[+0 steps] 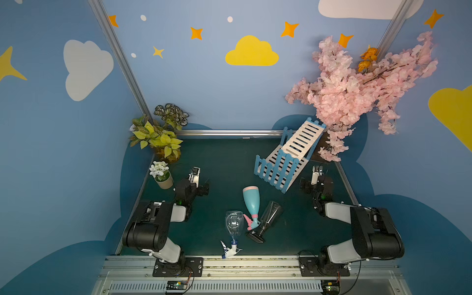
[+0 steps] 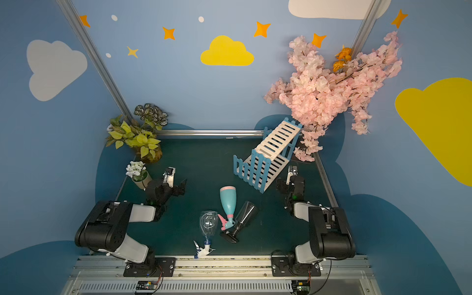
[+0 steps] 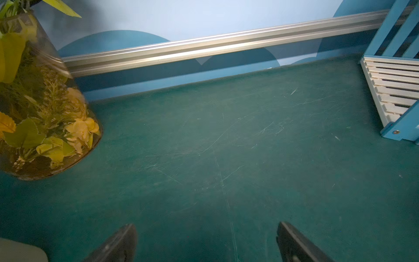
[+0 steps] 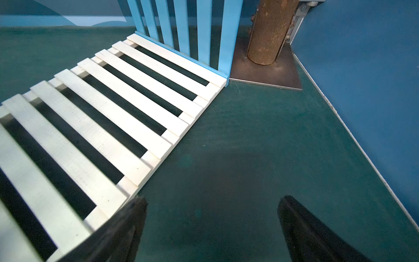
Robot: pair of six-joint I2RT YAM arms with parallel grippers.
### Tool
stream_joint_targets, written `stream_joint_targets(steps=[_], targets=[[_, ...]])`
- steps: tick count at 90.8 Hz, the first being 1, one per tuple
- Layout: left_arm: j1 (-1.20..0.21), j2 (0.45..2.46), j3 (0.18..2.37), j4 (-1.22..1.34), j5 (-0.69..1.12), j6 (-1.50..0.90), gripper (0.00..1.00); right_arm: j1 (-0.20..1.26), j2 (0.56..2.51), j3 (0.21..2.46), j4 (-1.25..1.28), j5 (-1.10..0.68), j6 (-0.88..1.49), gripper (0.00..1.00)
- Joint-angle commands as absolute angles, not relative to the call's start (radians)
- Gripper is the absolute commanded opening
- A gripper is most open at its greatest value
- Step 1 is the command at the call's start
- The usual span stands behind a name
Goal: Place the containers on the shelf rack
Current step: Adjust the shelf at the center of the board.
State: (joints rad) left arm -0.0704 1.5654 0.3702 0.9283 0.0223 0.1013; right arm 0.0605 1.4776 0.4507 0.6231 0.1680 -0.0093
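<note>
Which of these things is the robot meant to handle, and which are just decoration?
For the job: clear spray bottle, teal spray bottle, dark spray bottle, shelf rack.
Just sitting there: yellow-leaved plant, striped-leaf plant, white-flowered pot, pink blossom tree.

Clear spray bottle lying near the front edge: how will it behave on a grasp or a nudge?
The clear bottle looks empty, so probably light. It lies on its round side on the mat, so a nudge may roll it, though the trigger head should limit that. Glossy wall: may flex or slip under a hard pinch.
</note>
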Motion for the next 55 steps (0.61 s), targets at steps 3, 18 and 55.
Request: stream_joint_targets(steps=[3, 18, 55], targets=[[-0.068, 1.574, 0.37, 0.937, 0.017, 0.105, 1.0, 0.061, 1.472, 0.457, 0.622, 0.17, -0.021, 0.97], [-0.068, 1.574, 0.37, 0.938, 0.017, 0.106, 1.0, 0.061, 1.471, 0.459, 0.621, 0.169, -0.021, 0.97], [-0.044, 1.529, 0.345, 0.951, 0.118, 0.108, 0.99, 0.046, 1.447, 0.464, 0.628, 0.213, 0.017, 0.97]])
